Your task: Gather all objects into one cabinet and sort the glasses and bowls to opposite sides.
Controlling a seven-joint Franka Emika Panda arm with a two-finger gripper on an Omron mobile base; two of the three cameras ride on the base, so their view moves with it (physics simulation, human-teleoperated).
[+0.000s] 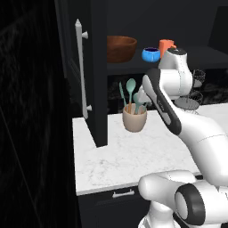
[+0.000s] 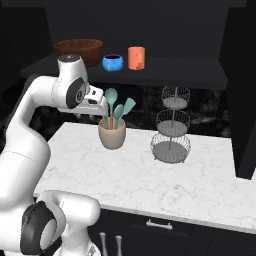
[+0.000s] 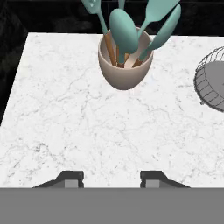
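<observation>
The black upper cabinet stands open, its door [image 1: 95, 67] swung out with a long white bar handle [image 1: 80, 67]. On its shelf [image 2: 170, 67] sit the wide brown wooden bowl [image 1: 120, 48] [image 2: 80, 50], the small blue bowl [image 1: 151, 54] [image 2: 113, 62] and one orange mug [image 1: 166, 46] [image 2: 136, 57], left to right. My gripper [image 3: 111, 177] hangs below the shelf, over the white counter and just short of the utensil pot. Its fingertips stand apart with nothing between them. In the right base view the hand [image 2: 93, 104] is just left of the pot's spoons.
A beige pot with teal spoons [image 1: 134, 118] [image 2: 112, 134] [image 3: 124, 65] stands on the marble counter [image 1: 133, 156] [image 3: 87, 127]. A tiered wire basket stand [image 2: 171, 125] [image 3: 212, 83] is to its right. Black drawers with white pulls [image 1: 123, 193] run below the counter edge.
</observation>
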